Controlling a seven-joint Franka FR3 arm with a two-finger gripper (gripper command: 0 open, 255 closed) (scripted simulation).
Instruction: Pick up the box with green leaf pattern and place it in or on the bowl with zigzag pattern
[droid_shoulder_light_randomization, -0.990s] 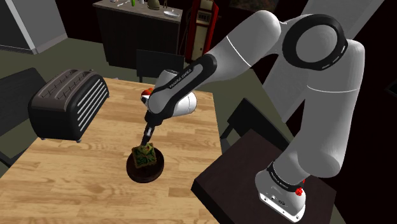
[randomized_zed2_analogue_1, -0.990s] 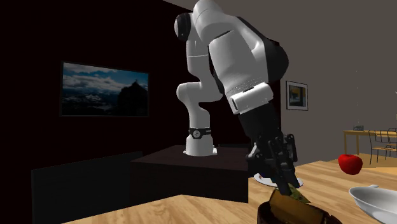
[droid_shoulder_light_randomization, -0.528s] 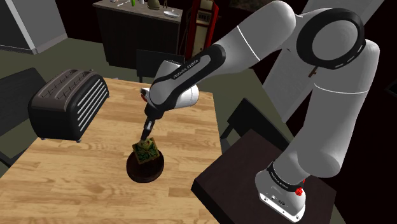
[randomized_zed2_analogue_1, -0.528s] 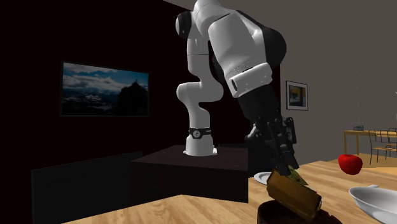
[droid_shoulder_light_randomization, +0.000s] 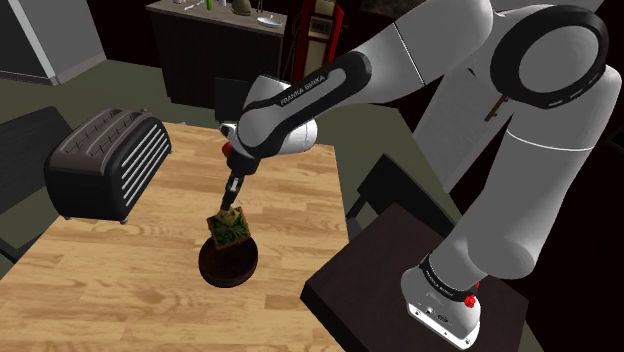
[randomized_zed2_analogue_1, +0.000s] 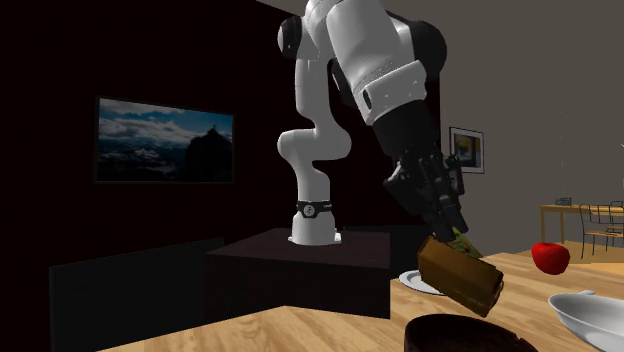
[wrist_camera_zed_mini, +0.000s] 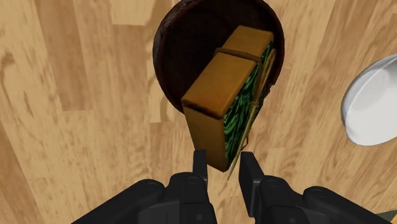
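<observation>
The black 2-finger gripper (droid_shoulder_light_randomization: 232, 203) is clamped on the tan rectangular box with green leaf-patterned sides (droid_shoulder_light_randomization: 229, 229), its 2 fingers (wrist_camera_zed_mini: 200, 160) pressing on the box's upper end from either side. In the wrist view the gripper (wrist_camera_zed_mini: 224, 163) holds the box (wrist_camera_zed_mini: 216, 84) directly over the round dark brown bowl (wrist_camera_zed_mini: 170, 58), so that the box covers much of the bowl's inside. In the second exterior view the box (randomized_zed2_analogue_1: 460, 276) hangs tilted from the gripper (randomized_zed2_analogue_1: 456, 228), with its lower corner just above the rim of the bowl (randomized_zed2_analogue_1: 450, 333); whether they touch there I cannot tell. No zigzag marking can be made out on the bowl (droid_shoulder_light_randomization: 212, 268) from these angles. The bowl stands on a light wooden table (droid_shoulder_light_randomization: 110, 285), near the edge closest to the robot's dark stand (droid_shoulder_light_randomization: 370, 290). A dark ribbed toaster (droid_shoulder_light_randomization: 108, 165) sits well apart from the bowl, at the shoulder view's left. A plain white bowl (wrist_camera_zed_mini: 372, 102) lies near the dark one, and in the second exterior view 1 red apple (randomized_zed2_analogue_1: 549, 256) rests on the table beyond the white bowl (randomized_zed2_analogue_1: 590, 315), with a white plate (randomized_zed2_analogue_1: 412, 281) behind the box.
</observation>
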